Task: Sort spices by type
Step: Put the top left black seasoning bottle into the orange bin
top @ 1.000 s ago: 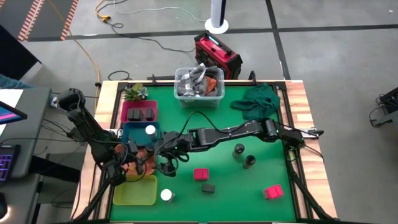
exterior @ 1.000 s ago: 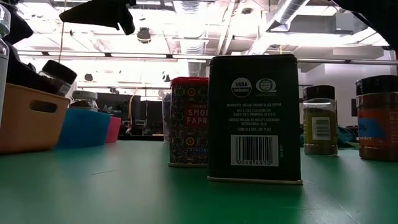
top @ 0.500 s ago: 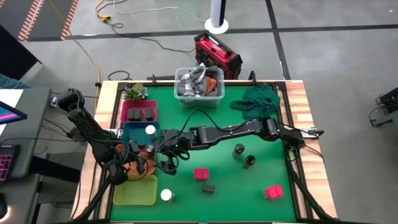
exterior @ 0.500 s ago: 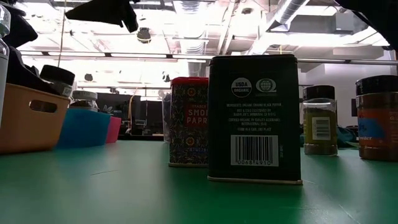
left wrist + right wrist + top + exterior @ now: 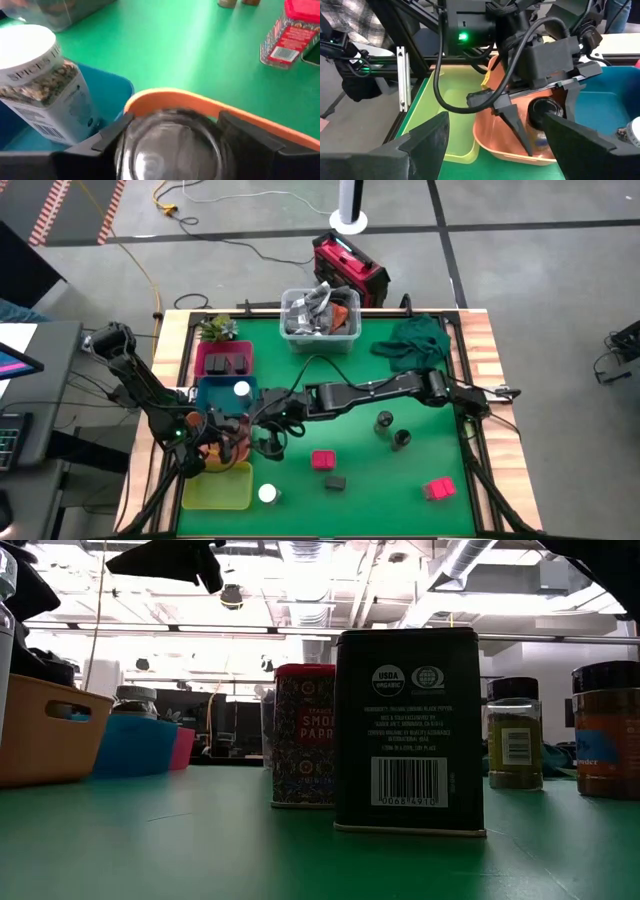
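Left gripper (image 5: 540, 125): over the orange tray (image 5: 492, 142) at the table's left edge, fingers (image 5: 517, 127) spread on either side of a dark-lidded jar (image 5: 543, 114) standing inside the tray; whether the pads touch the jar cannot be told.
Yellow-green tray (image 5: 217, 486): front left corner of the green mat, just beside the orange tray.
Blue tray (image 5: 213, 393): behind the orange tray, holding a white-topped jar (image 5: 42, 85).
Pink tray (image 5: 208, 364): behind the blue one, with three black boxes (image 5: 229, 363) in it.
Right gripper (image 5: 268, 437): reached across to the left part of the table, near the orange tray, fingers wide with nothing between them.
Loose white-topped jar (image 5: 268, 493): front of the mat, just right of the yellow-green tray.
Pink-red box (image 5: 323, 460): mid-mat, upright, with a black box (image 5: 335, 481) just in front of it.
Two dark-lidded jars (image 5: 392, 430): right of centre, close together.
Second pink-red box (image 5: 439, 489): front right of the mat, well apart from the rest.
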Motion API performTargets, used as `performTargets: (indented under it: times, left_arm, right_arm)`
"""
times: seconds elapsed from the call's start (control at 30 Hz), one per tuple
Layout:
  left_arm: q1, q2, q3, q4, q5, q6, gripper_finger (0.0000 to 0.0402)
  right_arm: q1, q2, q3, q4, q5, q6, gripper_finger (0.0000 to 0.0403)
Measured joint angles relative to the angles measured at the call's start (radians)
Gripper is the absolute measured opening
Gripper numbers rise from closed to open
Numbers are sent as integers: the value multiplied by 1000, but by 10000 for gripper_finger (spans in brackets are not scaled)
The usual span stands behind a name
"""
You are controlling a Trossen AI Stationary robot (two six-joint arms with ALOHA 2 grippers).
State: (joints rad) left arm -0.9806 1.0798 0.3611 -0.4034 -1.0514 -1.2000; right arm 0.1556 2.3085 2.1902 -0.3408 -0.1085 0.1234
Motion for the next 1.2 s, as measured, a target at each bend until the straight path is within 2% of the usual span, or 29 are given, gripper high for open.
performTargets:
  times: [0.2, 0.77, 1.2]
  left_arm:
    - [0, 0, 0, 7, 28, 0, 274]
    - [0, 0, 49, -12, 20, 79, 275]
    - [-1, -1, 123, -202, 26, 26, 275]
  right_arm:
    - [0, 0, 0, 0, 0, 0, 344]
    - [1, 0, 0, -29, 0, 0, 344]
    - [1, -17, 0, -47, 0, -1, 344]
